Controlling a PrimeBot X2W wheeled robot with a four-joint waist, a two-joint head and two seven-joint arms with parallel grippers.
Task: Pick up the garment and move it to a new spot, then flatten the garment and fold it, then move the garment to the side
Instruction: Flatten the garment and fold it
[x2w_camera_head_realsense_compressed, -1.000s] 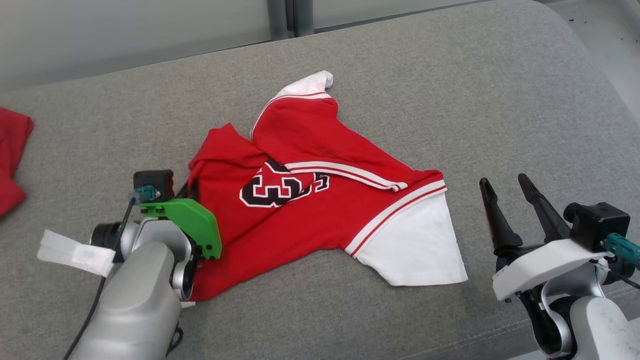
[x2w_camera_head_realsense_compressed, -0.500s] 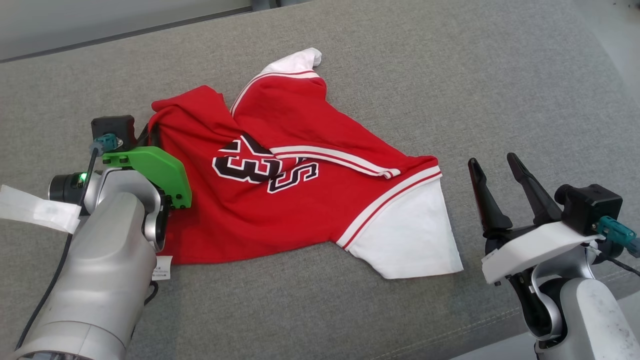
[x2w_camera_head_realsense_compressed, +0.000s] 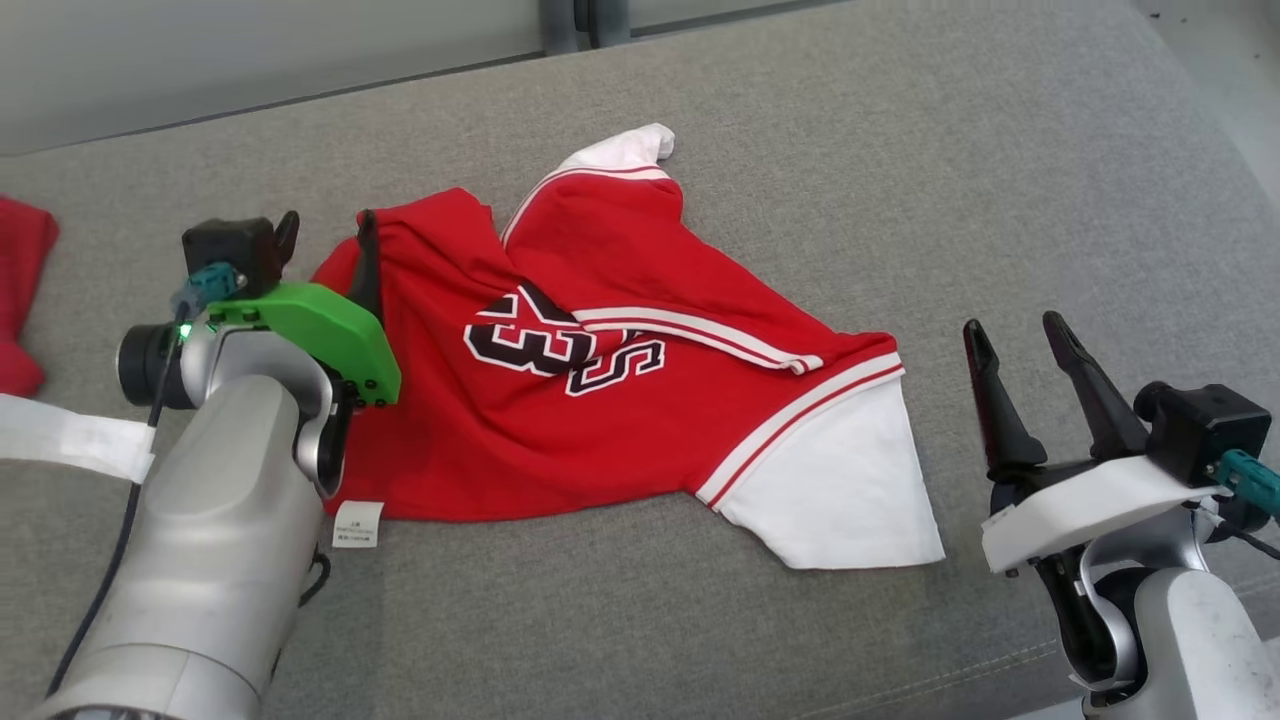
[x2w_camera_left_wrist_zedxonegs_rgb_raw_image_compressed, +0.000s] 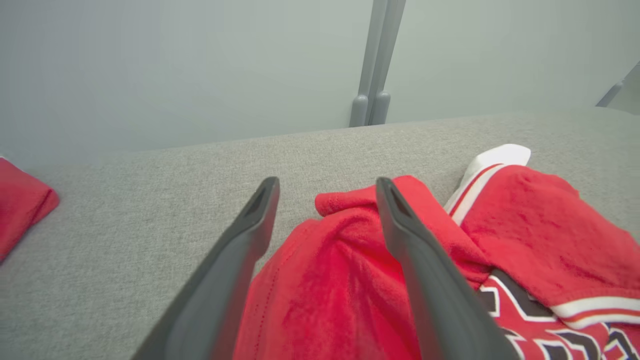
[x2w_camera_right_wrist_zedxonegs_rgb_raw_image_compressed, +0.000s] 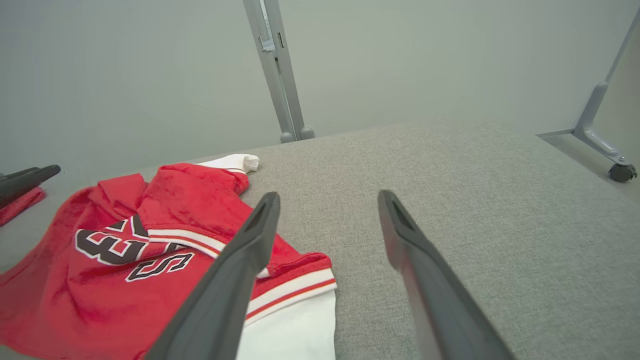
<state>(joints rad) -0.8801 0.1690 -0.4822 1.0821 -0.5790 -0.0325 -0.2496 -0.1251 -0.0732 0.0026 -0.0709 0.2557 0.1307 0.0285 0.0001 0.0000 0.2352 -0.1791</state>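
Note:
The garment (x2w_camera_head_realsense_compressed: 560, 440) is a red jersey with white sleeves and a black-and-white number, lying crumpled on the grey cushion (x2w_camera_head_realsense_compressed: 900, 180). My left gripper (x2w_camera_head_realsense_compressed: 328, 235) is at its left edge with the jaws open; one finger (x2w_camera_head_realsense_compressed: 366, 260) lies against the red cloth and the other finger (x2w_camera_head_realsense_compressed: 287, 228) is off it. In the left wrist view the garment (x2w_camera_left_wrist_zedxonegs_rgb_raw_image_compressed: 340, 280) bunches up between and under the left gripper (x2w_camera_left_wrist_zedxonegs_rgb_raw_image_compressed: 327, 185). My right gripper (x2w_camera_head_realsense_compressed: 1013, 328) stands open and holds nothing, to the right of the white sleeve (x2w_camera_head_realsense_compressed: 840, 490). The right wrist view has the garment (x2w_camera_right_wrist_zedxonegs_rgb_raw_image_compressed: 100, 290) left of the right gripper (x2w_camera_right_wrist_zedxonegs_rgb_raw_image_compressed: 328, 196).
Another red cloth (x2w_camera_head_realsense_compressed: 20, 290) lies at the cushion's far left. A white label (x2w_camera_head_realsense_compressed: 357, 523) sticks out at the garment's near edge. A pale wall with a grey post (x2w_camera_right_wrist_zedxonegs_rgb_raw_image_compressed: 280, 75) stands behind. A caster wheel (x2w_camera_right_wrist_zedxonegs_rgb_raw_image_compressed: 621, 172) is off the cushion's right side.
My left gripper has gone from shut on the garment's left edge to open, letting the cloth go. The head view has shifted. The right gripper has stayed open.

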